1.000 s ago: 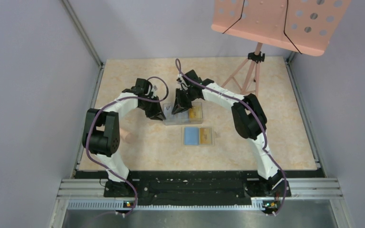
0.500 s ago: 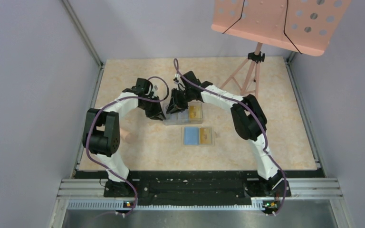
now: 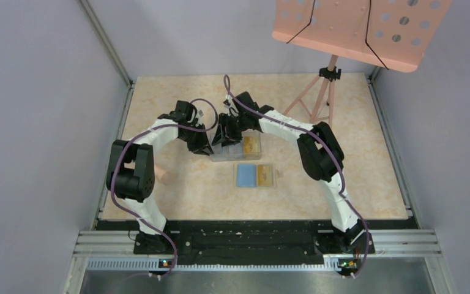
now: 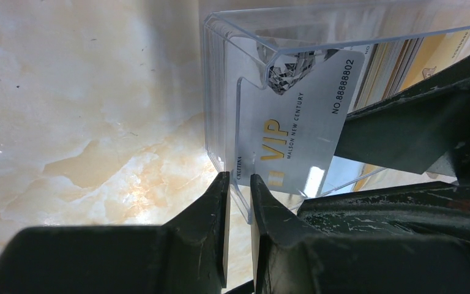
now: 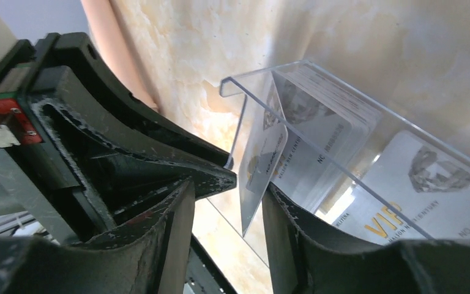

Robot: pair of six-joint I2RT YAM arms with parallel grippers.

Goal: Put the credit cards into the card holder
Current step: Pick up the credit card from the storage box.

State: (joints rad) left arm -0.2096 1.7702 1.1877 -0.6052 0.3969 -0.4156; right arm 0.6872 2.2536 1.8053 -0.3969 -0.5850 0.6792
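- Left gripper (image 4: 238, 179): the fingers are drawn narrow and clamped on a wall of the clear plastic box (image 4: 219, 92) at its end compartment. Judged purpose: the box is pinned to the marble-patterned tabletop (image 4: 67, 110) so that it cannot slide while a card is worked out of it.
- Right gripper (image 5: 227, 191): the fingers are parted and set to either side of a single white VIP card (image 5: 263, 160). The card is seen edge-on between them, tipped forward off the stack behind it. A clear gap is seen on one side; contact on the other side cannot be told. No firm pinch is shown. Judged: the card is bracketed for a pick, with the grip not yet made.
- Card, as seen from the left wrist: white-silver face, gold "VIP" lettering, and a number printed along one long edge. A faceted, gem-like graphic is set at one corner. It is propped aslant, one corner raised above the box rim.
- More white cards are stacked in the same compartment. More white cards are filed in the next one, with yellow-orange cards beyond them.
- Card holder (image 3: 245, 176): laid open and flat on the table, just on the near side of the box and apart from both grippers. A light blue card lies in one half, and a yellow-orange card (image 3: 264, 175) is seen on the other. Judged: most cards are left in the box.
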